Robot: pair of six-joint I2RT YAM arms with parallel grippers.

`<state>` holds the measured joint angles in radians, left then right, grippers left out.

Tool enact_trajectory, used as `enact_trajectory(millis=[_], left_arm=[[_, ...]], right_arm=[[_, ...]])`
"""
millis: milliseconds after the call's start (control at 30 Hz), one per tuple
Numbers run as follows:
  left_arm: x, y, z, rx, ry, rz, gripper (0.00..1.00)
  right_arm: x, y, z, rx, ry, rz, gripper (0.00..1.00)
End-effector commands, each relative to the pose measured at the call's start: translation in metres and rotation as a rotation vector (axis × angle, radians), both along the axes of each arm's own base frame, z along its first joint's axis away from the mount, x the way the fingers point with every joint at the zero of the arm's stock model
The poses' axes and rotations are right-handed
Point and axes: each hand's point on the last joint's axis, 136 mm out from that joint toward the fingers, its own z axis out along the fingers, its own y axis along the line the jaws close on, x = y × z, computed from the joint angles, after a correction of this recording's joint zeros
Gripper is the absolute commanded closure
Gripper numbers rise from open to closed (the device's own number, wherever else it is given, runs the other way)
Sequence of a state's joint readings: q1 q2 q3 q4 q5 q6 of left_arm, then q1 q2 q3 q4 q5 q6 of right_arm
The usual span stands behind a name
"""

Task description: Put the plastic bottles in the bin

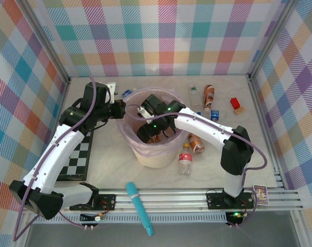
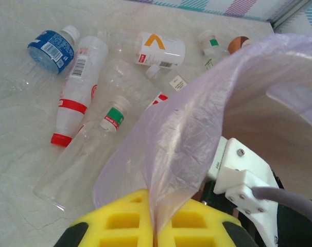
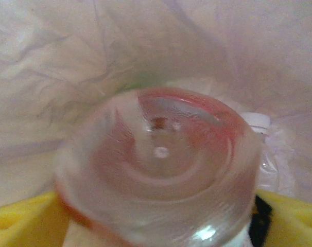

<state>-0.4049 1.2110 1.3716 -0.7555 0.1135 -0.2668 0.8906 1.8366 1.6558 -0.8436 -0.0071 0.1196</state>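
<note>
My left gripper [image 2: 155, 229] has its jaws pressed together on the bag [image 2: 197, 128], holding the bin [image 1: 156, 158] open. Inside it, my right gripper [image 3: 161, 226] stands spread around a red-labelled bottle [image 3: 158, 164], which I judge let go. Next I lift clear and fetch the bottles [image 2: 76, 98] beyond.

robot test cell in a lab, plaid walls [image 1: 166, 36], aluminium frame rail [image 1: 176, 199], pale tabletop [image 1: 269, 118]

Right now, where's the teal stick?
Top view: the teal stick lies at the table's near edge, across the rail, just on the near side of the bin, nearer the left arm's base than the right's.
</note>
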Motion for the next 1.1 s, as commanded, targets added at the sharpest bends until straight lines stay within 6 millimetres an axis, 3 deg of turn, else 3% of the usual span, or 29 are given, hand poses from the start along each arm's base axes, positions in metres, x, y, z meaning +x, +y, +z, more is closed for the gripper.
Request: enact_trajectory(millis=[0,133,400,533,667,833,933,1067], left_arm=[[0.003,-0.007,0.022,-0.052,-0.057,-0.012,1.00],[0.003,-0.006,0.023,-0.049,-0.059,-0.009,1.00],[0.004,-0.007,0.020,-0.046,-0.052,-0.010,1.00],[0.005,-0.007,0.020,-0.044,-0.053,-0.009,1.00],[0.007,-0.008,0.018,-0.044,-0.049,-0.012,1.00],[0.006,-0.008,0.020,-0.046,-0.049,-0.010,1.00],[0.006,-0.007,0.021,-0.047,-0.055,-0.009,1.00],[0.006,-0.007,0.019,-0.042,-0.049,-0.008,1.00]], right_arm=[[0.005,0.005,0.015,0.040,-0.038,0.005,0.08],[0.007,-0.001,0.046,0.054,-0.103,0.014,0.03],[0.007,-0.022,0.138,0.148,-0.288,0.004,0.01],[0.016,-0.048,0.183,0.187,-0.377,-0.070,0.01],[0.043,-0.097,0.202,0.173,-0.400,-0.236,0.01],[0.076,-0.186,0.191,0.155,-0.330,-0.546,0.01],[0.096,-0.233,0.166,0.203,-0.227,-0.730,0.01],[0.135,-0.288,0.115,0.145,-0.154,-0.882,0.01]])
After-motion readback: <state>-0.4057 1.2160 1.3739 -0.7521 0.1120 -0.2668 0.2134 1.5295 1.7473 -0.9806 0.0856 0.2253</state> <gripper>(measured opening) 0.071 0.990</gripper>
